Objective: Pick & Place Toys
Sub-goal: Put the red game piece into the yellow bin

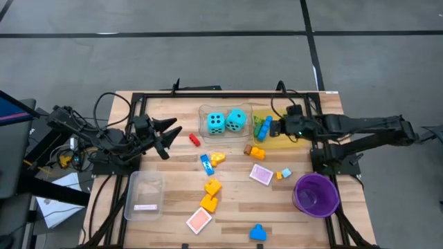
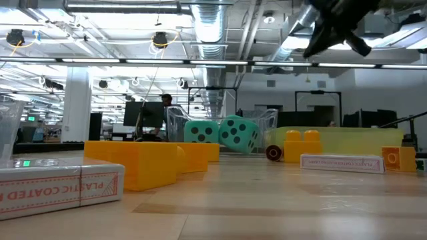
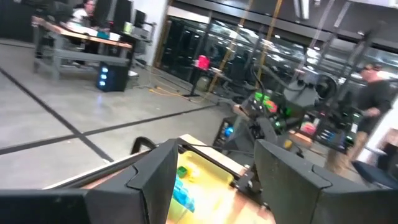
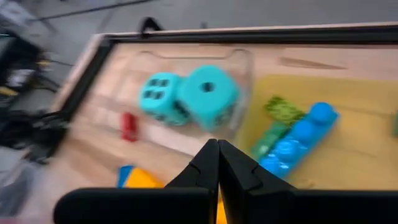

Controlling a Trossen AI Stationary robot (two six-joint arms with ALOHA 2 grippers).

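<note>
Two turquoise dice (image 1: 225, 122) sit side by side in a clear tray (image 1: 205, 111) at the table's far middle; the right wrist view shows them too (image 4: 186, 96). Beside it, a yellow tray (image 1: 291, 143) holds a blue brick (image 4: 298, 140) and a green brick (image 4: 280, 118). My right gripper (image 4: 217, 149) hangs shut and holds nothing, raised over the yellow tray's left end (image 1: 271, 129). My left gripper (image 1: 166, 136) floats open above the table's left part, pointing level, with nothing between its fingers (image 3: 214, 155). More toys lie loose: a red brick (image 1: 194, 140), orange bricks (image 1: 210, 195) and a pink tile (image 1: 261, 174).
A purple bowl (image 1: 316, 194) stands near the right front. Another clear tray (image 1: 145, 194) lies at the left front. A pink-orange tile (image 1: 199, 220) and a blue brick (image 1: 257, 233) lie near the front edge. A black frame (image 1: 228, 93) runs along the table's far edge.
</note>
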